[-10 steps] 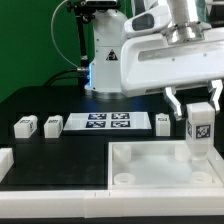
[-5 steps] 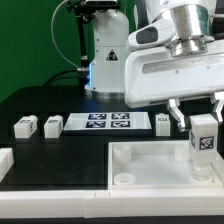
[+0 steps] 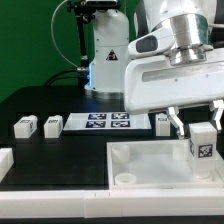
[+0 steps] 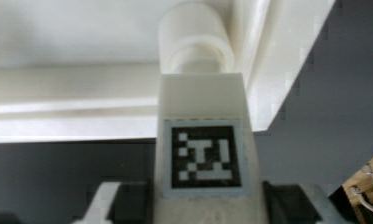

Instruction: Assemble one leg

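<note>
My gripper (image 3: 203, 122) is shut on a white leg (image 3: 204, 147) with a black-and-white tag and holds it upright over the near right corner of the large white tray-like piece (image 3: 140, 160). In the wrist view the leg (image 4: 204, 130) fills the middle, tag toward the camera, between my dark fingers (image 4: 144, 200), and its far end meets a round socket on the tray's corner (image 4: 201, 35). Three other legs lie on the black table: two at the exterior view's left (image 3: 26, 127) (image 3: 53, 125) and one beside the marker board's right end (image 3: 161, 121).
The marker board (image 3: 108, 122) lies flat behind the tray. A white block (image 3: 5, 160) sits at the left edge. The robot base and a white housing stand at the back.
My gripper has carried the leg down and a little toward the exterior view's right, so that it stands lower at the tray's near right corner.
</note>
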Robot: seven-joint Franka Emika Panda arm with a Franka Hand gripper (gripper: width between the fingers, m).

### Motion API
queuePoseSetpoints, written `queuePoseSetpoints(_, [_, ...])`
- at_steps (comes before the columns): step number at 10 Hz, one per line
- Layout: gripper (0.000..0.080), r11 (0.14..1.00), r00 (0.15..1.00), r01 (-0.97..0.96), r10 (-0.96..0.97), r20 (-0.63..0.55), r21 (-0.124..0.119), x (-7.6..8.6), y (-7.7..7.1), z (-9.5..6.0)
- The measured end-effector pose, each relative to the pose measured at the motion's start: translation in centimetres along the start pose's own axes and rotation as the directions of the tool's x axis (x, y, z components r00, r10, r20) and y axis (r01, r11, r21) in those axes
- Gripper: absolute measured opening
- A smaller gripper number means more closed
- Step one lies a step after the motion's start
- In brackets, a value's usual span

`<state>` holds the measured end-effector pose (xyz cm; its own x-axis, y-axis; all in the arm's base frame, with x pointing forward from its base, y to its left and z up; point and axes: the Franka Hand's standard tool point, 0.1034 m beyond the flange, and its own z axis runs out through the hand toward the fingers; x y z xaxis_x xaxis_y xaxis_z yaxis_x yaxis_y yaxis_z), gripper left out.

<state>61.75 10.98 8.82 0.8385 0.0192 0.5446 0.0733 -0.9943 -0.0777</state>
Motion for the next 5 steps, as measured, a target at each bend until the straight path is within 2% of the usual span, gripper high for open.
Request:
queuePoseSetpoints(2, [0.0294, 1.000, 1.000, 0.002, -0.002, -0.008, 0.000, -0.13, -0.07, 0.07])
queuePoseSetpoints(3, [0.0540, 1.000, 1.000, 0.002, -0.002, -0.008, 0.000, -0.13, -0.06, 0.07])
queuePoseSetpoints(4, [0.0540, 1.000, 1.000, 0.002, -0.002, -0.008, 0.000, -0.13, -0.06, 0.07])
queuePoseSetpoints(5, [0.0615, 1.000, 1.000, 0.002, -0.002, -0.008, 0.000, -0.13, -0.06, 0.07])
